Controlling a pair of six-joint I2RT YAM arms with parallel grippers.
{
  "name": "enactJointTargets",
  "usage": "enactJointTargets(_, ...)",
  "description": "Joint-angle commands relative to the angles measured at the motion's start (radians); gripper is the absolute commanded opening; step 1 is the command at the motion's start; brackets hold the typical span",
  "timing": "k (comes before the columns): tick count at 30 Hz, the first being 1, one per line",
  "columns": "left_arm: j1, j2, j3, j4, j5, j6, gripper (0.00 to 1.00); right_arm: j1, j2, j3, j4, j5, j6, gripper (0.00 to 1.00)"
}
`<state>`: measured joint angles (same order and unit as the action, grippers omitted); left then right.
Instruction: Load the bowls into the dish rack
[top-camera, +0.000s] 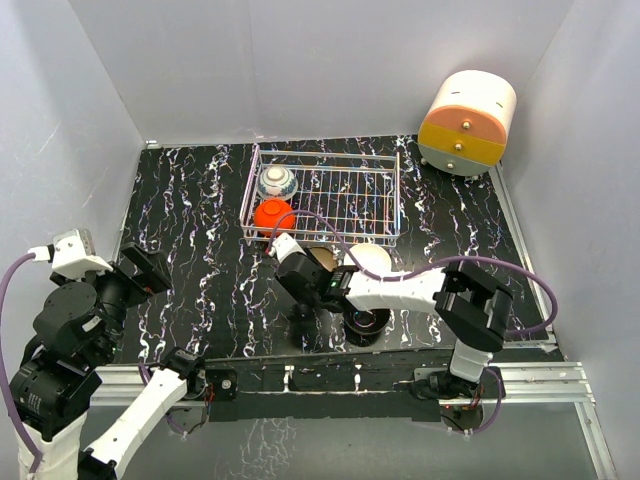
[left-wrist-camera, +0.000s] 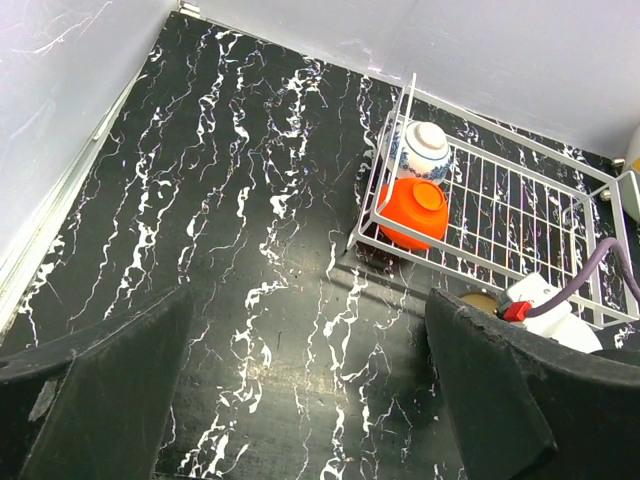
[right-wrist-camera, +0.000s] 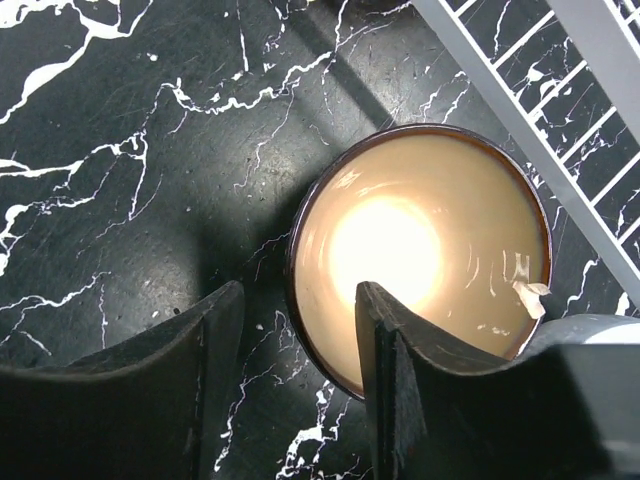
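— Where's the tan bowl (right-wrist-camera: 420, 250)?
— On the desk (right-wrist-camera: 120, 150), just near of the dish rack (right-wrist-camera: 500, 100). My right hand (right-wrist-camera: 297, 300) is half open and empty, straddling its rim.
— Advice?
— I'd lower, pinch the rim squarely, then lift above the rack's wall.

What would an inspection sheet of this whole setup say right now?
Surface: black marbled table, no spills seen.
Job's things: blue-and-white bowl and red bowl in dish rack; tan bowl, white bowl, black bowl outside it.
Clutter: drawer unit.
Grippers: right gripper half open, straddling tan bowl's rim; left gripper open, empty.
Cables: purple cable along right arm.
Surroundings: white walls.
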<state>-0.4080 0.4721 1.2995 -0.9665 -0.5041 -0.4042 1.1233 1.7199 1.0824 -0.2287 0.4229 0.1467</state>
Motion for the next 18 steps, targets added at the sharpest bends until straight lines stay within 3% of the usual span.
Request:
enactJointTargets(1, -0.003, 0.002, 0.003, -0.013, -0.017, 0.004, 0.97, -0.012, 0.046, 0.031, 0.091, 0.042, -0.035, 0.46)
enactJointTargets(5, -0.003, -0.004, 0.002, -0.02, -0.023, 0.002, 0.97, -0.016, 0.062, 0.03, 0.097, 0.041, -0.037, 0.33)
enactJointTargets(10, -0.003, -0.007, 0.006, -0.026, -0.03, 0.001, 0.97, -0.021, 0.063, 0.027, 0.1, 0.033, -0.035, 0.26)
enactJointTargets(14, -0.003, -0.008, 0.004, -0.029, -0.028, -0.001, 0.97, -0.022, 0.04, 0.022, 0.095, 0.018, -0.021, 0.1)
enactJointTargets(18, -0.003, -0.009, 0.006, -0.029, -0.03, -0.001, 0.97, -0.022, -0.036, 0.022, 0.096, -0.08, -0.011, 0.08)
